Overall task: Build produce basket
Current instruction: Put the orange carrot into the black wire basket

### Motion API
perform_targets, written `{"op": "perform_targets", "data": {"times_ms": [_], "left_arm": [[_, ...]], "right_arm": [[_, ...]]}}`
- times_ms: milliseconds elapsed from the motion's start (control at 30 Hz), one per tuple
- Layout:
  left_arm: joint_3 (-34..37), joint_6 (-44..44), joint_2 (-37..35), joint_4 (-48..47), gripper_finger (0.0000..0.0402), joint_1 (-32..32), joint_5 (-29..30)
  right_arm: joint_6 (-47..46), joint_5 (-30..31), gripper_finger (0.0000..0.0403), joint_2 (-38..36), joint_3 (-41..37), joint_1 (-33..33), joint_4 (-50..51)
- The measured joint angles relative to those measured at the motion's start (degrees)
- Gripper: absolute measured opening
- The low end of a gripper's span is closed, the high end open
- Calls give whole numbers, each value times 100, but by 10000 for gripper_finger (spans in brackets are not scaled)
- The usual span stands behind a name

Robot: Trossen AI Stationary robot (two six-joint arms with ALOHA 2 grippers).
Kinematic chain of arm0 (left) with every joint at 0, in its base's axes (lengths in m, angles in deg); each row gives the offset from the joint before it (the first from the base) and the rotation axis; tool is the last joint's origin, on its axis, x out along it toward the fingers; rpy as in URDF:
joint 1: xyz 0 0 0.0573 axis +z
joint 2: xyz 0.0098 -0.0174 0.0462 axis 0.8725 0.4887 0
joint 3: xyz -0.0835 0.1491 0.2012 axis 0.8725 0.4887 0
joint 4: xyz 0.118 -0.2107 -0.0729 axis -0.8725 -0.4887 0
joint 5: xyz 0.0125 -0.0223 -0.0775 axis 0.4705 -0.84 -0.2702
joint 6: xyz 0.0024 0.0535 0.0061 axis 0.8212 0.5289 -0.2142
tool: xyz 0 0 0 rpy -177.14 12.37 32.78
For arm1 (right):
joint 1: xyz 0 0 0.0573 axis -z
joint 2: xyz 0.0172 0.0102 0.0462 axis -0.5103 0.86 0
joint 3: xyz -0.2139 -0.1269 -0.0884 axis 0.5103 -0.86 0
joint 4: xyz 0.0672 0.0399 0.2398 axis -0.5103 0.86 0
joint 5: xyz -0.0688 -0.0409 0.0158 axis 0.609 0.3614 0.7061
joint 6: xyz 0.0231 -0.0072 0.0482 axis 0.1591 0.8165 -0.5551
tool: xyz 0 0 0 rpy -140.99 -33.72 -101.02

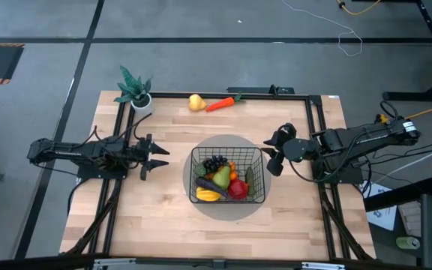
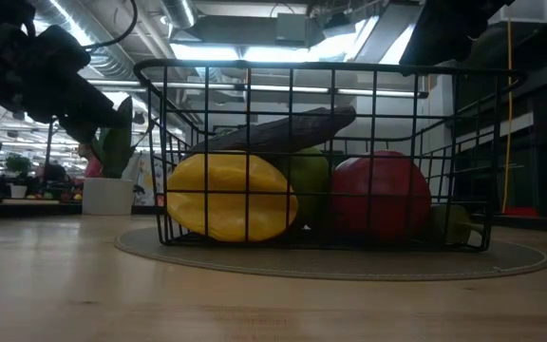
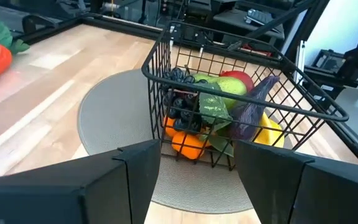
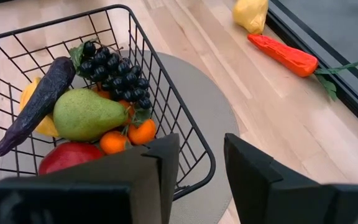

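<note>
Black wire basket [image 1: 228,175] at mid-table on a round grey mat [image 1: 201,154], already loaded: green pear [image 4: 87,114], dark grapes [image 4: 117,70], purple eggplant [image 4: 35,102], red apple [image 2: 381,194], small oranges [image 4: 143,131], yellow mango [image 2: 229,198] — piled loosely, eggplant leaning across the top. Probably set in the centre so either arm can reach in.

Left out at the far edge: yellow pear [image 1: 196,102] and orange carrot [image 1: 220,104], lying just beside each other, well apart from the basket; likely the remaining pieces to fetch. Potted plant [image 1: 135,91] at the far left corner, no part of the load.

Right gripper [image 4: 197,165] just beside the basket's right rim, fingers a narrow gap apart, nothing between them; seemingly poised between basket and the two stragglers. Left gripper [image 3: 197,168] left of the basket, aimed at it, fingers about half open and empty — waiting.
</note>
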Motion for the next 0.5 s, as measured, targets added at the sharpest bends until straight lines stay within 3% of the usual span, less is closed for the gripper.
{"op": "perform_targets", "data": {"times_ms": [500], "left_arm": [[-2,24,12,-9,195,0,-7]], "right_arm": [[123,2,119,0,0,1,0]]}}
